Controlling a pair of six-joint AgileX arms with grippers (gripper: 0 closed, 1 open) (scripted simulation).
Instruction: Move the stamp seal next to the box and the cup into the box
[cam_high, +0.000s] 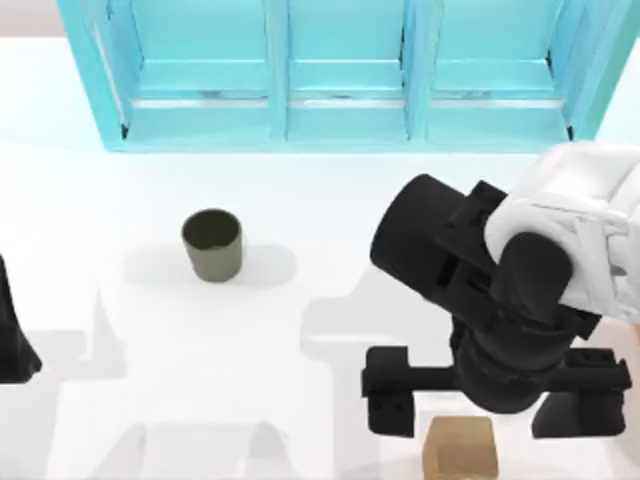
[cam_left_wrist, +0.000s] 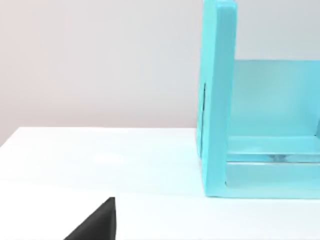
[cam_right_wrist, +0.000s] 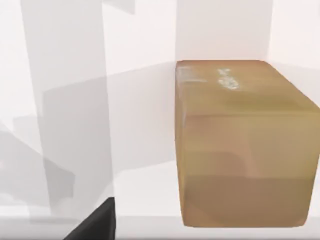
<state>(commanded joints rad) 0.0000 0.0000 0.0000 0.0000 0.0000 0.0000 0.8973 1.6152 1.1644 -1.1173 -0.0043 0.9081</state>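
Right tool (cam_high: 497, 403) hangs over the front right part of the bench (cam_high: 300, 380), just above the block. Its two black fingers (cam_high: 390, 412) are spread wide, one on each side of the block and not touching it; nothing is held.

Block (cam_high: 460, 447), tan-brown wood, sits on the bench at the front edge, toward the right corner. The right wrist view shows it (cam_right_wrist: 245, 145) close up, upright and resting flat, with faint pale marks on its top face.

Cup (cam_high: 212, 244), dark olive-grey and handleless, stands upright left of the bench's middle, well apart from the block and from both tools. Its inside is dark.

Cabinet (cam_high: 340, 75), turquoise with shelves, runs along the back edge of the bench. In the left wrist view one side wall of the cabinet (cam_left_wrist: 217, 100) stands on the white surface.

Left arm (cam_high: 14, 335) is parked at the left edge of the bench, just a dark sliver of it visible. Cannot tell whether its tool is open or closed.
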